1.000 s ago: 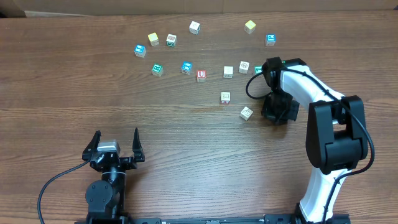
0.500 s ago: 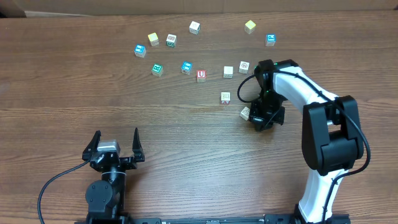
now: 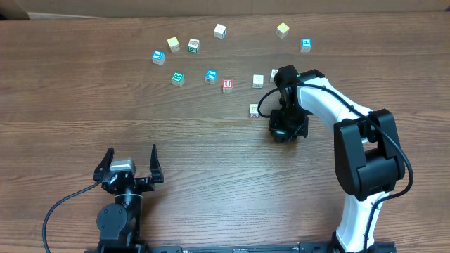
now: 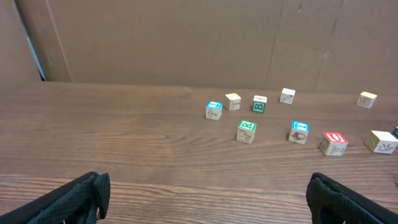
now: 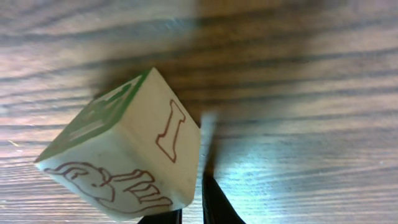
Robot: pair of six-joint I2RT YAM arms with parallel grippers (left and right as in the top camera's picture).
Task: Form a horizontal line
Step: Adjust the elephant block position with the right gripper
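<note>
The brown wood-grain counter (image 3: pixel 211 161) carries small pale wooden cubes (image 3: pixel 220 30) with blue, green, red and yellow faces, loosely scattered.

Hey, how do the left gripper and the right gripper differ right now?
The left gripper sits at the near side, far from the scattered cubes; the right gripper is out among them, low over a pale cube. The left fingers are spread wide open; how far the right fingers are spread cannot be told. Both are black.
</note>
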